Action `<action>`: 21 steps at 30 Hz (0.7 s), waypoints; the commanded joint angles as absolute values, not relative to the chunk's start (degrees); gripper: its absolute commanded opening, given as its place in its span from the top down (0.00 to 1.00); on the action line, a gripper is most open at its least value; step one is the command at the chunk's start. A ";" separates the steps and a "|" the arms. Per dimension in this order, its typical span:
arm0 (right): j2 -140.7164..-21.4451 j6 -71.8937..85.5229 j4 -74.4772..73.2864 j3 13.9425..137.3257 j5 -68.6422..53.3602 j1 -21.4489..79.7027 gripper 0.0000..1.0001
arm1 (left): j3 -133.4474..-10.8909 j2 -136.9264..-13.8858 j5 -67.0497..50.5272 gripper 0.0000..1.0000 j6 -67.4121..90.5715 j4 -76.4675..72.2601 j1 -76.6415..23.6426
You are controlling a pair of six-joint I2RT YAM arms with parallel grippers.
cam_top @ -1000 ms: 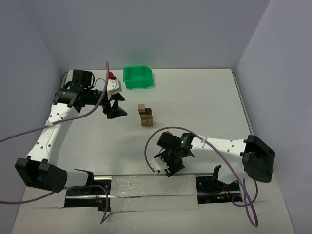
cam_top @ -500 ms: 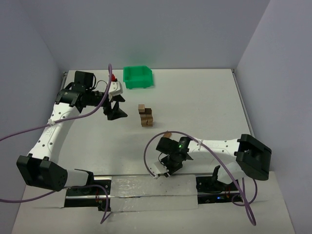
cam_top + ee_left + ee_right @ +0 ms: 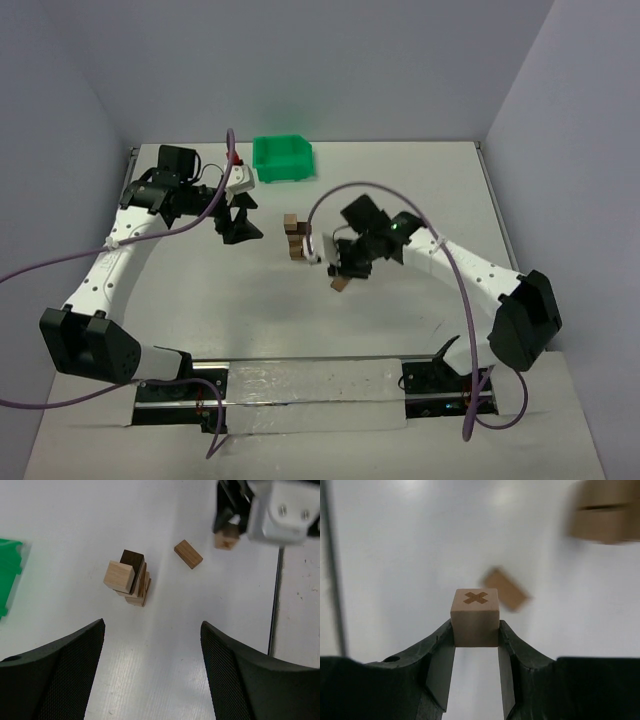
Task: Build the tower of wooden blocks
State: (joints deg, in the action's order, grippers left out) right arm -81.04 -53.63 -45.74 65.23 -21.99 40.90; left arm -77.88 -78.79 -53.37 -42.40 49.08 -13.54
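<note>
A white tabletop seen from above, with two robot arms bolted at its near edge. The tower [image 3: 296,238] stands near the middle of the tabletop [image 3: 420,190], a little toward the far edge. It is a short, narrow stack of light wooden blocks. On top, a light cube and a dark block sit side by side, and the light one juts out past the blocks under it.

The right claw [image 3: 475,630] is clenched on a light cube [image 3: 475,617] marked with a dark cross on its upper face. The claw hangs above the tabletop just to the right of the tower, without touching it. Its fingers [image 3: 440,655] press two opposite side faces. This probably leaves the underside free, so the cube can be set flat on the stack.

A loose bar [image 3: 188,554] lies flat on the tabletop almost under the right claw, a little nearer the near edge. It looks like a later piece waiting its turn.

The left claw [image 3: 152,627] is spread wide and holds nothing. It hangs to the left of the tower and well apart from it, most likely to keep clear while the right arm works.

A green bin [image 3: 283,158] sits at the far edge, left of the middle. It is well apart from the blocks.
</note>
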 commanded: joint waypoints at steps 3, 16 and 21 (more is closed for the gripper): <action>-85.96 -49.57 -51.69 79.80 -21.97 36.65 0.96 | -82.00 -80.86 -55.63 0.18 -38.87 46.25 -11.26; -104.22 -47.91 -58.78 104.54 -22.32 36.39 0.96 | -81.39 -81.82 -55.37 0.18 -37.71 45.53 -9.84; -108.78 -47.16 -62.16 111.06 -23.40 36.67 0.95 | -82.54 -83.10 -56.36 0.17 -37.25 45.45 -9.32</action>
State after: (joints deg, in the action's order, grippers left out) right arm -106.82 -48.37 -57.76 104.63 -22.19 36.71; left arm -80.12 -82.08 -53.85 -38.02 47.24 -10.04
